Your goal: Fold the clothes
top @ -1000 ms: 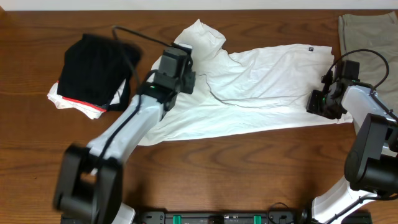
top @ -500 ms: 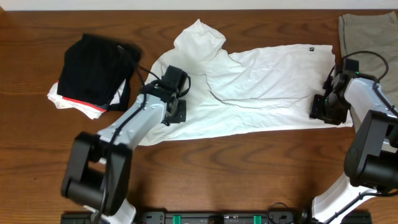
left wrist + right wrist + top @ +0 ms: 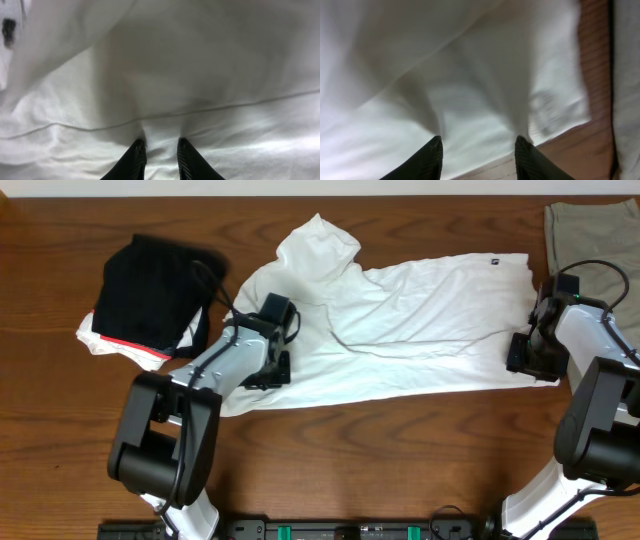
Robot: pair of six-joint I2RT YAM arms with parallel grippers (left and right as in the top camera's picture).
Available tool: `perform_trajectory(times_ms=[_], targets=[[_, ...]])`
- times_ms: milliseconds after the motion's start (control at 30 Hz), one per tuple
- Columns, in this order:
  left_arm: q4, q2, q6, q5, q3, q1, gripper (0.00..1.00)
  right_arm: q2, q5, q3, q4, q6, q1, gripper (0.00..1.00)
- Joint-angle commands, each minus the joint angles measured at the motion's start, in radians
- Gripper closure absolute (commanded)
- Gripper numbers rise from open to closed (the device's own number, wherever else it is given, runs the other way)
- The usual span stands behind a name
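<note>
The white T-shirt [image 3: 420,310] lies crumpled across the middle of the table, with its small black hem tag [image 3: 494,260] at the far right. My left gripper [image 3: 265,368] sits low on the shirt's left part. In the left wrist view its narrow jaws [image 3: 161,150] stand slightly open on the T-shirt [image 3: 165,75]. My right gripper [image 3: 525,358] is at the shirt's near right corner. In the right wrist view its jaws [image 3: 479,150] stand wide apart, straddling the flat edge of the T-shirt [image 3: 470,90], with creases running off both fingertips.
A folded black garment with a red edge [image 3: 150,290] lies on a white cloth at the far left. A flat olive-grey cloth [image 3: 590,240] lies at the far right corner and also shows as the olive-grey cloth [image 3: 627,75] beside bare wood [image 3: 597,60].
My left gripper has travelled from the shirt's upper left down toward its near left part. The right gripper has shifted slightly right and nearer along the shirt's edge.
</note>
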Motion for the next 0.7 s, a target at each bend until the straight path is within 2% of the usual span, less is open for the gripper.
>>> perform_trajectory(times_ms=[0, 367, 400, 567, 600, 667], targets=[[-0.025, 0.023, -0.02, -0.056, -0.005, 0.048, 0.76, 0.005, 0.021, 0.002, 0.013, 0.021, -0.029, 0.56], [-0.025, 0.023, -0.02, -0.056, -0.005, 0.086, 0.76, 0.005, 0.006, -0.005, 0.02, 0.024, -0.045, 0.59], [-0.025, 0.023, -0.02, -0.056, -0.005, 0.086, 0.76, 0.005, 0.006, -0.005, 0.016, 0.023, -0.045, 0.62], [-0.025, 0.023, -0.02, -0.056, -0.005, 0.086, 0.76, 0.005, 0.028, -0.005, -0.013, 0.023, -0.048, 0.94], [-0.026, 0.023, -0.02, -0.056, -0.005, 0.086, 0.76, 0.005, 0.056, -0.005, -0.016, 0.023, -0.051, 0.99], [-0.026, 0.023, -0.02, -0.056, -0.005, 0.086, 0.76, 0.005, 0.117, -0.006, -0.015, 0.023, -0.056, 0.99]])
